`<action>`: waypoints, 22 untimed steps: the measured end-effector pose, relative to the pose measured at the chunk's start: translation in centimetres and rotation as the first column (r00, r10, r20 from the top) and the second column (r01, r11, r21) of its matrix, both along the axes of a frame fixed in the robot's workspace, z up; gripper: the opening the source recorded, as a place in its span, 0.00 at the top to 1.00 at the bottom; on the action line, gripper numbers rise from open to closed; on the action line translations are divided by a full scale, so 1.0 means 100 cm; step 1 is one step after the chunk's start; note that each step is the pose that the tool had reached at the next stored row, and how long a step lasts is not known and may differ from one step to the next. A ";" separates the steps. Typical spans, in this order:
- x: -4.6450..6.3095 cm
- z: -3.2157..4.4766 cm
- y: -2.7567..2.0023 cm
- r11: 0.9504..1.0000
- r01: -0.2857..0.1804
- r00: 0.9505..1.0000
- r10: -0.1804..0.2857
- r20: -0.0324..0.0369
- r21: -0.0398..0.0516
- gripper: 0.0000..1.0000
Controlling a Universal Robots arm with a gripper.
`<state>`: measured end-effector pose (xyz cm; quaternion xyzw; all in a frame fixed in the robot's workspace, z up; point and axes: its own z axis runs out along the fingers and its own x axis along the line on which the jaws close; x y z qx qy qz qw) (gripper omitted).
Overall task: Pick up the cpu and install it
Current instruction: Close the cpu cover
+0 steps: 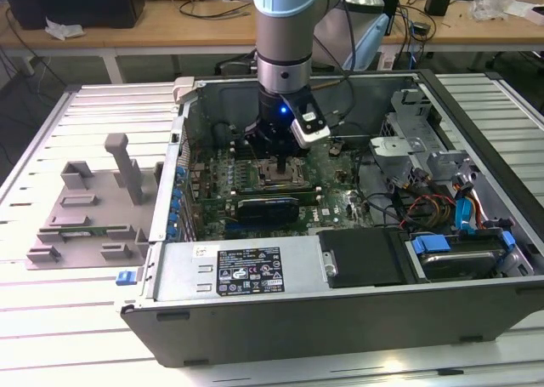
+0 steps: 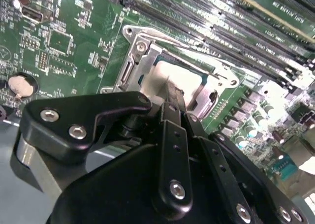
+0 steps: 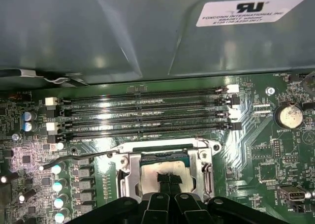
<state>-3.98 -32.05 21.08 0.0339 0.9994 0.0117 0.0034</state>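
- The arm (image 1: 285, 30) reaches straight down into the open computer case (image 1: 340, 319), which lies on its side on the slatted metal table (image 1: 68, 336).
- The gripper (image 1: 279, 162) sits low over the green circuit board (image 1: 327, 183), near the middle of the case.
- In both wrist views, there's the cpu (image 3: 150, 172) (image 2: 189, 79): silvery-pale top up, lying flat inside the socket frame (image 3: 125, 172) (image 2: 135, 61).
- So the cpu is already on the board, with the metal frame around it on all the sides that show.
- The gripper (image 3: 165, 178) (image 2: 171, 93) has its two black fingers drawn together into one narrow tip, with barely a slit between them.
- That tip comes down on the middle of the cpu's top; it looks to be touching, but I can't tell whether it's pressing.
- The fingers aren't wrapped around the chip's edges; its rim stands clear on either side of them.
- A thin wire lever (image 3: 78, 157) runs along one side of the frame.
- The long dark memory slots (image 3: 142, 111) (image 2: 197, 12) lie just beyond the socket, in parallel rows.
- A round coin battery (image 3: 288, 115) (image 2: 19, 86) sits on the board, well apart from the socket.
- Out on the table, toward the exterior view's left, the grey plastic tray (image 1: 85, 213) with upright blocks stands beside the case.
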 end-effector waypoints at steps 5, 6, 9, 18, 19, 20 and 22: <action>0.000 -0.0001 -0.0063 1.000 0.000 1.000 0.000 0.000 0.000 0.89; 0.000 -0.0001 -0.0075 1.000 0.000 1.000 0.000 0.000 0.000 0.89; -0.001 -0.0001 -0.0094 1.000 0.000 1.000 0.000 0.000 0.000 0.89; -0.013 -0.0016 -0.0129 1.000 0.000 1.000 0.000 0.006 0.000 0.89; -0.014 -0.0022 -0.0129 1.000 0.000 1.000 0.000 0.006 0.000 0.89; -0.014 -0.0030 -0.0129 1.000 -0.001 1.000 0.001 0.006 0.000 0.89; -0.015 -0.0046 -0.0129 1.000 -0.002 1.000 0.002 0.008 0.000 0.89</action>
